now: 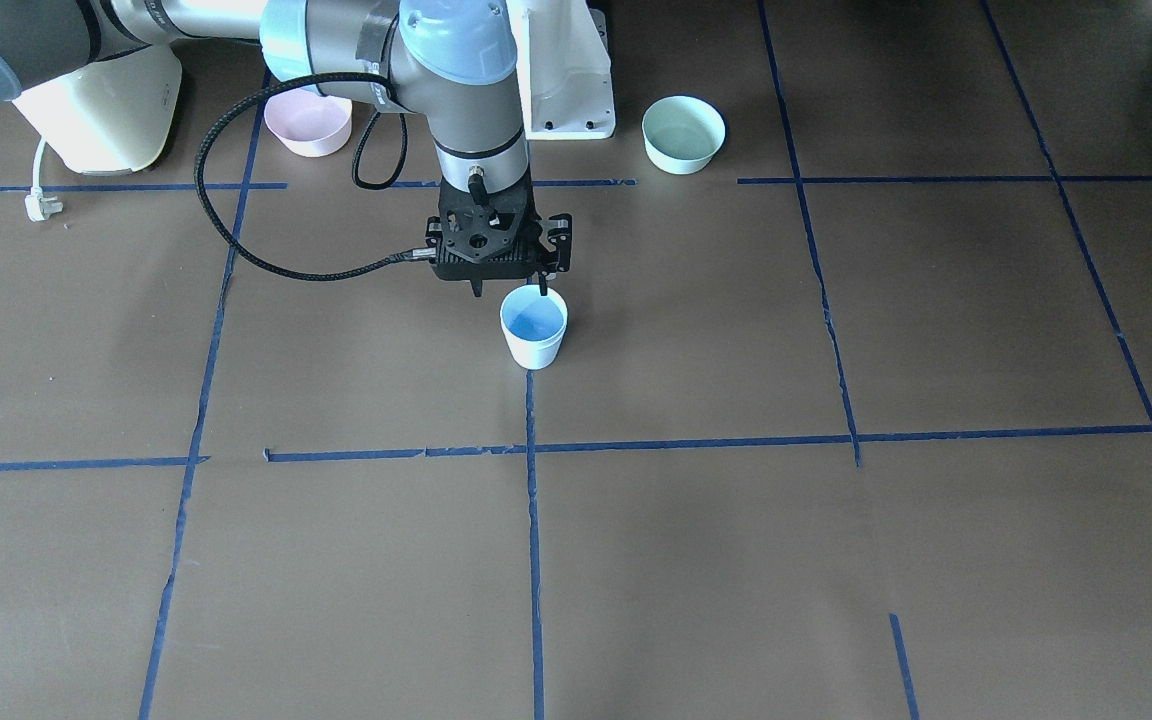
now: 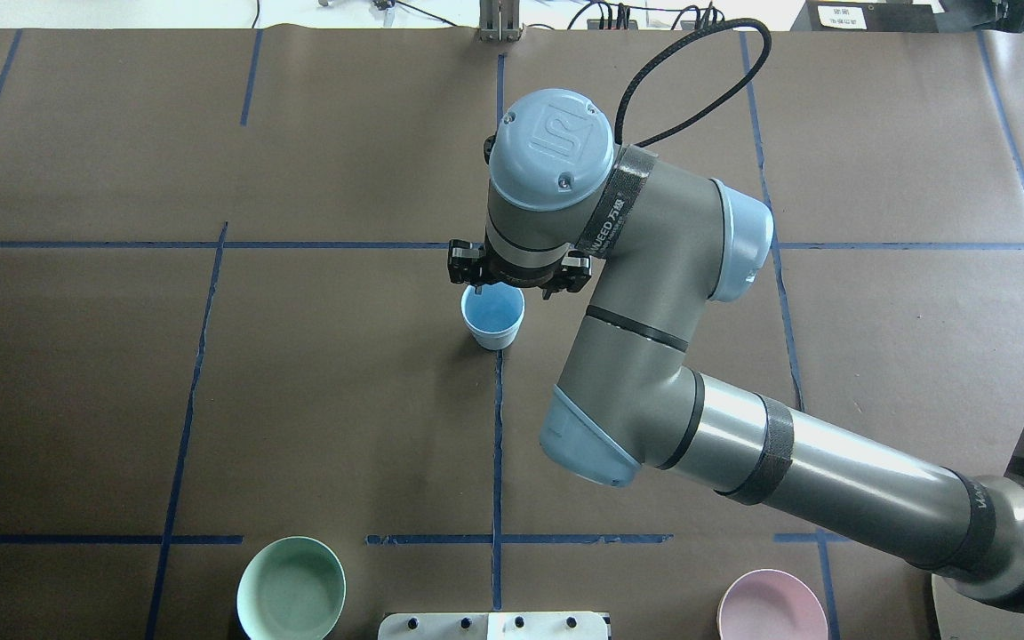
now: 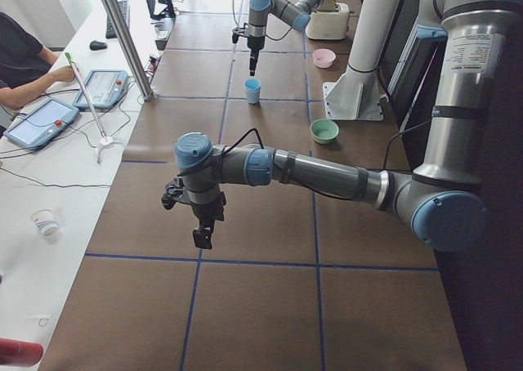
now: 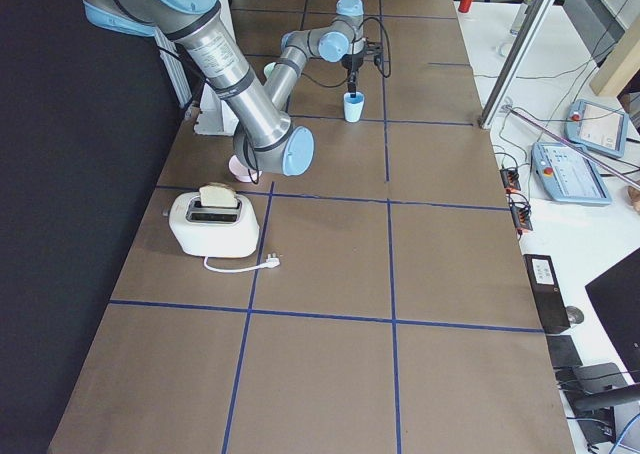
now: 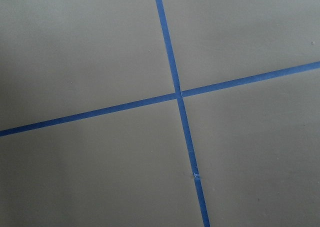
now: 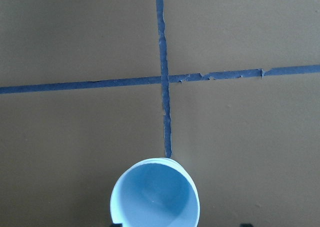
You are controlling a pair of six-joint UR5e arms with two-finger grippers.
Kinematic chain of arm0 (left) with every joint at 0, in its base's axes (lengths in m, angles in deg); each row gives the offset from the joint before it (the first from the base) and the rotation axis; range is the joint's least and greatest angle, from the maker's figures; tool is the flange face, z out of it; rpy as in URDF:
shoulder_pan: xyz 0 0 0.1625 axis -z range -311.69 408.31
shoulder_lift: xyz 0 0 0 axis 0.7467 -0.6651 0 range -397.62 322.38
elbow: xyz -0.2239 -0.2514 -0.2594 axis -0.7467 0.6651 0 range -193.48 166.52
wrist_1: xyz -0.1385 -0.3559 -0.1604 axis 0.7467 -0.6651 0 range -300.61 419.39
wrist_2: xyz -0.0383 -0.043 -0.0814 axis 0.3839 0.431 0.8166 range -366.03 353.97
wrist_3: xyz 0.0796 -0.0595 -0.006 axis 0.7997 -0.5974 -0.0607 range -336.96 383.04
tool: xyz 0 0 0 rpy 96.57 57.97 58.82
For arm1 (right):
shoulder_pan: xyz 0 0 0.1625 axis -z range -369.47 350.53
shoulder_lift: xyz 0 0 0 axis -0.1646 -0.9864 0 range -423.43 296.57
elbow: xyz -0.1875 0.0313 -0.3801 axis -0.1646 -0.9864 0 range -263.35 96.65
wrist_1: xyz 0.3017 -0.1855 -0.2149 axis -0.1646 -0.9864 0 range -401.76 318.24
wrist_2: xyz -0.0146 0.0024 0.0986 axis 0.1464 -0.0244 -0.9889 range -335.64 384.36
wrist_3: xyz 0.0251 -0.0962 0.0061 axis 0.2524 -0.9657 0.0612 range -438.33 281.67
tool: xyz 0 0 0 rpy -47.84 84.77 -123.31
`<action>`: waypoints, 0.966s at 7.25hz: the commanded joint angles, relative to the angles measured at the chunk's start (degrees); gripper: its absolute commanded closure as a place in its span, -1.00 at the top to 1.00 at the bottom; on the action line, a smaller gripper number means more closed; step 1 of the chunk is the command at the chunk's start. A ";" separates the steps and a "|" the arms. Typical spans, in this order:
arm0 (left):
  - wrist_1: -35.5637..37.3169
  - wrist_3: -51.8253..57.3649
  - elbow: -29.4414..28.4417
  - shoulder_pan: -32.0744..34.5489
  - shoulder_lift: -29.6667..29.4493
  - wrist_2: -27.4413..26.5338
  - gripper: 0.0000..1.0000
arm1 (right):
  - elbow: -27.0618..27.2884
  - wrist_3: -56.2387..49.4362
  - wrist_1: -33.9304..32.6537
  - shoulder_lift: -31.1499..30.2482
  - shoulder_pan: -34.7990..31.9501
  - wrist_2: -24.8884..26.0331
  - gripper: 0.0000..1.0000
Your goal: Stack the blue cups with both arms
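Note:
One blue cup (image 1: pixel 534 328) stands upright on the brown table at a tape line, also seen in the overhead view (image 2: pixel 492 316) and the right wrist view (image 6: pixel 155 194). A faint second rim in the wrist view suggests two nested cups, but I cannot tell for sure. No separate second cup shows. My right gripper (image 1: pixel 511 291) hangs open just above the cup's robot-side rim, holding nothing. One fingertip (image 1: pixel 543 289) is at the rim. My left gripper (image 3: pixel 200 232) hangs over bare table far from the cup. I cannot tell if it is open or shut.
A pink bowl (image 1: pixel 308 125) and a mint-green bowl (image 1: pixel 683 133) stand either side of the white pedestal (image 1: pixel 566 70). A cream toaster (image 1: pixel 101 115) with its plug (image 1: pixel 36 205) sits beyond the pink bowl. An operator (image 3: pixel 20 60) sits at the side bench.

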 commanded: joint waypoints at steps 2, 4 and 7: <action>-0.09 0.87 -1.39 0.09 0.60 2.80 1.00 | 6.67 -1.12 -2.34 -3.58 -4.35 -1.46 0.98; -2.70 1.23 -1.74 0.70 3.39 4.74 1.00 | 16.60 -13.96 -7.44 -12.87 -11.28 -4.61 0.98; -5.18 0.88 -5.70 3.86 4.82 10.63 1.00 | 18.32 -36.55 -7.28 -24.85 -25.69 -14.99 0.98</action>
